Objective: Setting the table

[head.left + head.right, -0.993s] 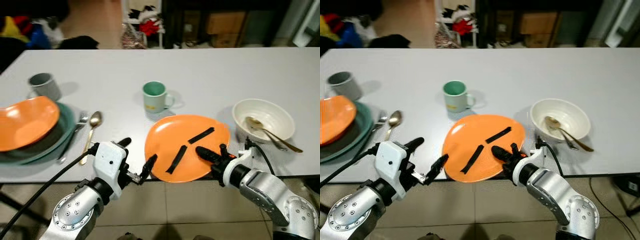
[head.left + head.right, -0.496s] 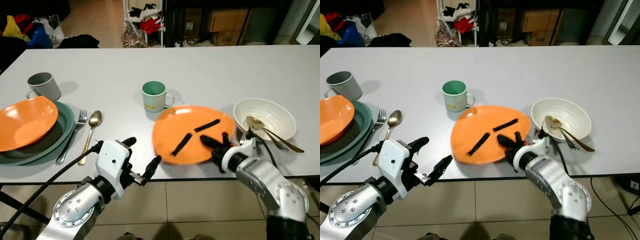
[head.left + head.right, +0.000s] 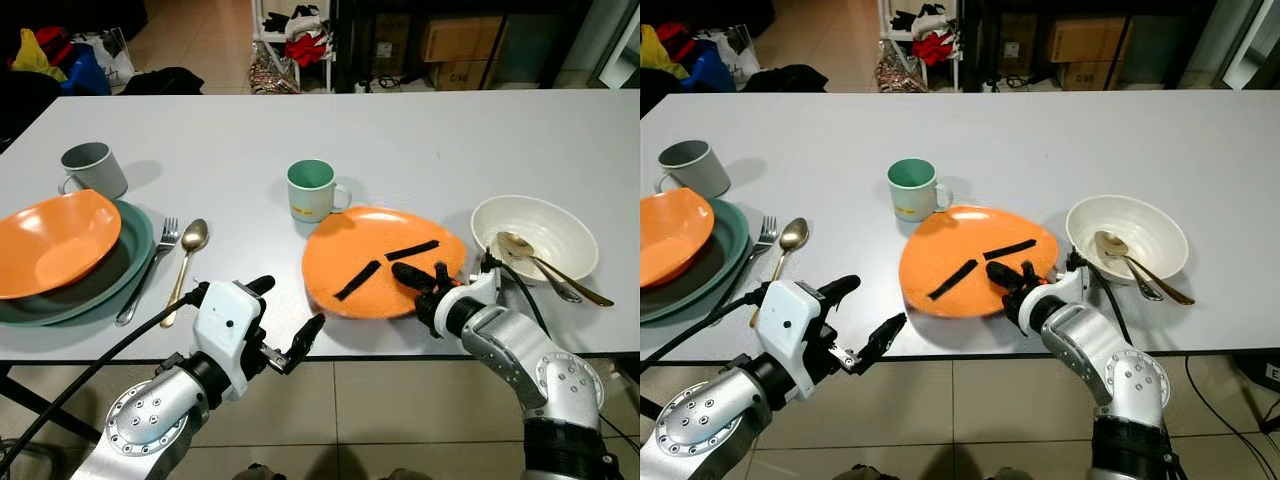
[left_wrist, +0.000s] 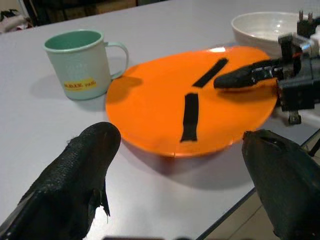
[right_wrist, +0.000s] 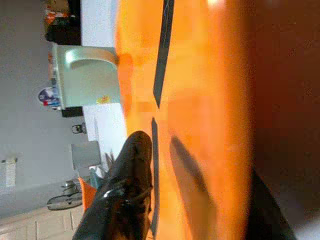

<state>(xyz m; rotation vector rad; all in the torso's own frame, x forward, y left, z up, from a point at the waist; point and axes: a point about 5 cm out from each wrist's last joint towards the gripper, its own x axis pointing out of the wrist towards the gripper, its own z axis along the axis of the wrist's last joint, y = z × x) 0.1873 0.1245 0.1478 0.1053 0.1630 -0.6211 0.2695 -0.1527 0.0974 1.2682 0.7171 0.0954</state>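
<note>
Second place setting half laid
Right tool pinches the orange plate on the counter; left tool gapes empty; bowl and spoon unplaced.

The two head views looked forward and down from above the near edge of the white table, taking in the orange plate at centre with the green mug just behind it, and they shared almost the whole tabletop, the right eye's picture merely setting the plate a little further left. The left wrist view sat low, just off the table edge in front of the plate, facing across it towards the mug and the white bowl between its own two black fingers. The right wrist view was pressed close against the plate's rim, so near that orange blurred across it, and it shared with the left wrist view the plate's two black strips and the mug beyond.
</note>
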